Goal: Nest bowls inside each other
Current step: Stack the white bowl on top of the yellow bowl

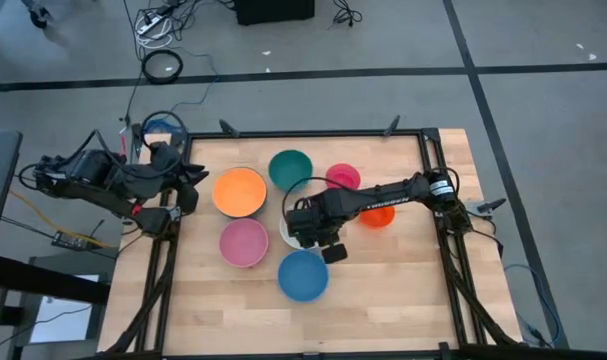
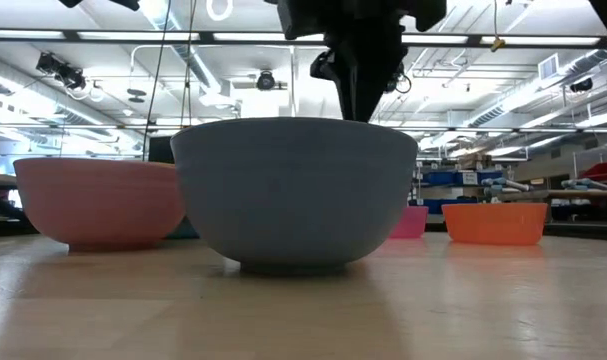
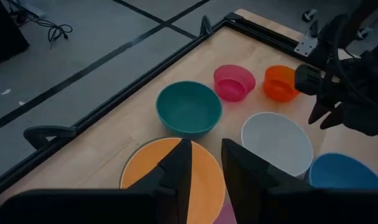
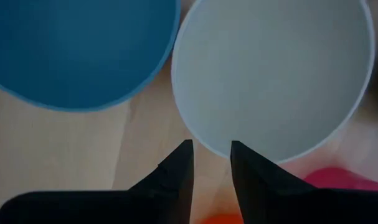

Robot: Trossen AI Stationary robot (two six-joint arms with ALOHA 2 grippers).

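High view: right gripper (image 1: pixel 329 243) hangs over white bowl (image 1: pixel 291 232), between orange bowl (image 1: pixel 239 191) and blue bowl (image 1: pixel 303 275); big orange bowl already nested in a dark one.

Right wrist view: fingers spread slightly, empty, poised at the white rim; next, I'd say, drop and pinch it.

Left wrist view: left gripper (image 3: pixel 204 163) waits over orange, narrow gap, holding nothing.

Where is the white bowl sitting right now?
In the high view the white bowl sits mid-table, mostly hidden under the right end effector, between the pink bowl and the red-orange bowl.
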